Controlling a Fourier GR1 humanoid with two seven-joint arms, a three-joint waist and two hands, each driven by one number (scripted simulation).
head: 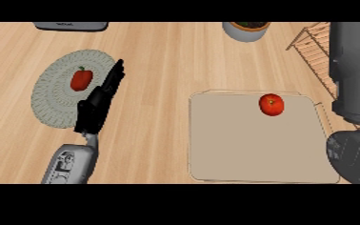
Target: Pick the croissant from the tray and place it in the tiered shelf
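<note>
On the counter [169, 62]: pale wood, carrying everything listed below.
Tray [232, 162]: beige, rounded-square, at lower right; holds only a red tomato [271, 104] near its far edge, towards the right corner.
Croissant: not visible on the tray or anywhere else in the head view; whereabouts cannot be told.
Woven mat [53, 95]: round, grey-green, at left; holds one red bell pepper [82, 79] near its middle.
Tiered shelf [314, 47]: thin wire frame at the right edge, partly hidden behind the right forearm [346, 76]; contents cannot be made out.
Pot [246, 30]: grey, round, at the top edge, dark filling inside, cut off by the frame.
Light grey flat object [72, 25]: at top left, only its near edge visible.
Left hand [98, 102]: black, fingers straight and together, holding nothing, lying along the mat's right rim, tips just right of the pepper.
Right hand: hidden; only grey forearm parts along the right edge, so finger state cannot be told.
</note>
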